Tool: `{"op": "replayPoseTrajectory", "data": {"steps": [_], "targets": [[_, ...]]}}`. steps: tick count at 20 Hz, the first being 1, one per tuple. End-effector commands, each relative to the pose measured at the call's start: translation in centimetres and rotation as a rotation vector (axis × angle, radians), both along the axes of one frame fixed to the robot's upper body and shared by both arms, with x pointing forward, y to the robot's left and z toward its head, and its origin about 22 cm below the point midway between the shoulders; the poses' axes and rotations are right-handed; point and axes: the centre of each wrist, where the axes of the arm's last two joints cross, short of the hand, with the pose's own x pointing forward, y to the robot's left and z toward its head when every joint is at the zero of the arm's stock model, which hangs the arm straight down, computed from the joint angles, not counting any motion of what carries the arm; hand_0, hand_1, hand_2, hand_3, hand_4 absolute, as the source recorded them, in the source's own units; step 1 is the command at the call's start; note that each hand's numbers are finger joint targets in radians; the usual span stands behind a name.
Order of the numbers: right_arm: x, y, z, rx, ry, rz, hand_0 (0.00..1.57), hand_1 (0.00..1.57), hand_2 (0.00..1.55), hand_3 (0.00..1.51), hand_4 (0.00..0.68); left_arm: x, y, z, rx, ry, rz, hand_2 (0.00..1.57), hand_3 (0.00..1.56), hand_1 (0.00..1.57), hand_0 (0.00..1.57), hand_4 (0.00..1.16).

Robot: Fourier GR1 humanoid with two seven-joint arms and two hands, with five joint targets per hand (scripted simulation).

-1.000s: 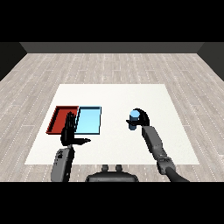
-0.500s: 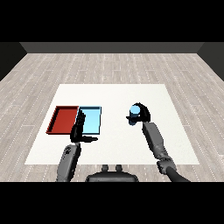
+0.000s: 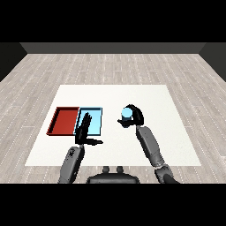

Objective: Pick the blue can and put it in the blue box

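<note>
The blue can point(image 3: 127, 114) sat in the right hand point(image 3: 133, 116), whose fingers curled round it, right of the trays and well apart from them. In the head view, the can had travelled leftward and slightly nearer over the last second, drawing closer to the light blue tray point(image 3: 97, 120), though a stretch of white surface point(image 3: 167, 132) lay between them. Whether the can was clear of the surface could not be told for certain (it looked carried, not resting).

The left hand point(image 3: 84, 130) had also shifted: a second before it stood over the seam of the red tray point(image 3: 65, 121) and the blue one, and it had slid right to lie over the blue tray's near left part, fingers straight, thumb spread sideways, holding nothing.

By my reading the pick was done and the carry under way; the left hand, lying over the target, might crowd the placement.
</note>
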Motion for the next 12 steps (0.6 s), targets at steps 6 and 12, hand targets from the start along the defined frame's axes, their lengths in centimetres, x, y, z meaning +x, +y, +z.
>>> {"op": "replayPoseTrajectory", "data": {"steps": [6, 12], "targets": [[-3.0, 4.6, 0.0, 0.003, -0.036, 0.035, 1.43, 1.43, 1.43, 1.41, 0.661, 2.9, -4.0, -1.3, 0.062, 0.019, -0.047, 0.0, 0.0, 0.0, 0.0, 0.0], [-3.1, 4.6, 1.2, 0.009, -0.057, 0.041, 1.42, 1.42, 1.45, 1.41, 0.661, 2.5, -5.2, -0.9, 0.039, 0.063, -0.07, 0.0, 0.0, 0.0, 0.0, 0.0]]}}
